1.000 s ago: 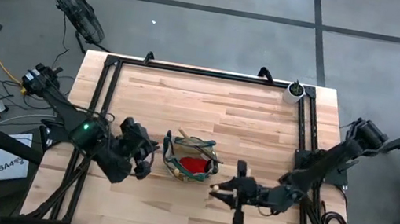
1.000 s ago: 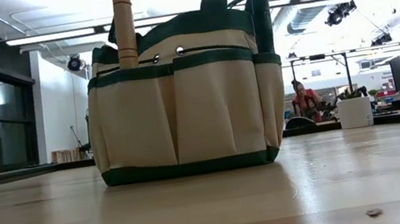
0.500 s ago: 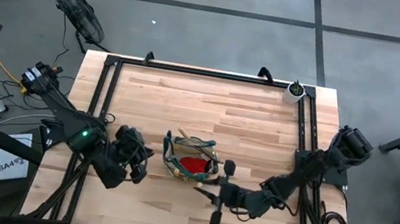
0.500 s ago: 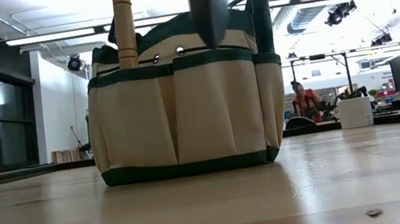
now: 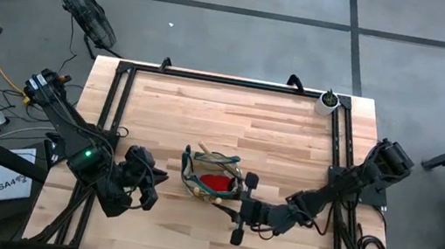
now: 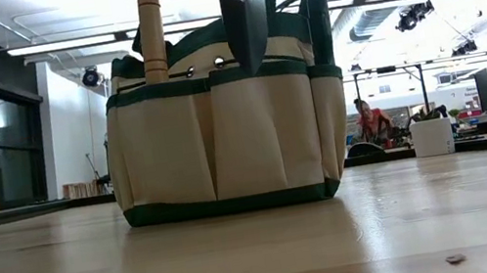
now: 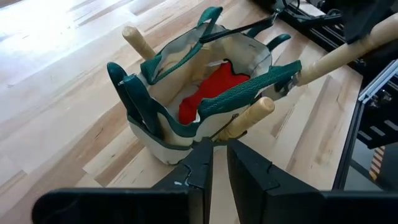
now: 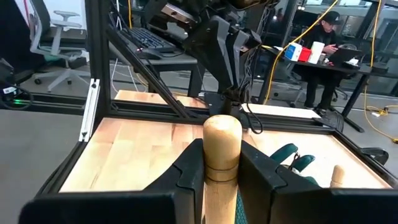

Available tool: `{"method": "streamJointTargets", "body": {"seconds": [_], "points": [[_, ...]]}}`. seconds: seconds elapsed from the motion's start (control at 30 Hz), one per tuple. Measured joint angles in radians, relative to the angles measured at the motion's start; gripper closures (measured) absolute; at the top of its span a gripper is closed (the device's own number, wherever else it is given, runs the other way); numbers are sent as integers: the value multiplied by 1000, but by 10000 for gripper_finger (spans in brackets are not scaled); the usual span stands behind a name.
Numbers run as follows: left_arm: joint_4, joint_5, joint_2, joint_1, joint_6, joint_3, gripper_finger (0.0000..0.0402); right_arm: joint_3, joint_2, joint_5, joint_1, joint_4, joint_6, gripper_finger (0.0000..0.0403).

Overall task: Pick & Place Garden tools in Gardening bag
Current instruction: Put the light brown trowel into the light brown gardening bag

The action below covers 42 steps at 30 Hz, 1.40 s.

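The tan gardening bag [image 5: 212, 181] with green trim stands at the table's middle, near the front. It holds a red glove [image 7: 216, 87], green-handled pruners [image 7: 134, 93] and two wooden-handled tools [image 7: 138, 41] [image 7: 247, 118]. My right gripper [image 5: 238, 206], just right of the bag, is shut on a trowel. Its dark blade [image 6: 248, 17] points down over the bag's near side. My left gripper [image 5: 151, 186] is shut and empty, left of the bag. My right gripper pinches the trowel's wooden handle [image 8: 222, 163] between its two fingers, a little below the rounded free end. The handle slants up from the bag's rim [image 7: 329, 59]. The blade's tip [image 6: 255, 67] is level with the bag's pocket rim; whether it touches the bag, I cannot tell.
A small white pot with a green plant [image 5: 327, 101] stands at the table's far right corner. A black frame [image 5: 119, 109] runs along the table's edges. Bare wood lies behind the bag. People sit at desks in the room beyond [image 8: 326, 37].
My right gripper has gone toward the table's left, up to the bag, carrying the trowel. The blade has come into the low view and come down over the bag's near side. My left gripper has drawn back a little toward the table's near left.
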Motion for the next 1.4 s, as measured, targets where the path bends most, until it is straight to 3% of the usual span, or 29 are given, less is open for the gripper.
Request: {"method": "streamJointTargets", "body": {"seconds": [0.5,1.07,1.4], "points": [[7,-24,0,3,0,0,357,-1,0,-23,-9,60,-25,342],[6,-26,0,3,-1,0,357,-1,0,-25,-29,-133,79,342],[6,-27,0,3,-1,0,357,-2,0,-163,-76,-190,105,342]]}}
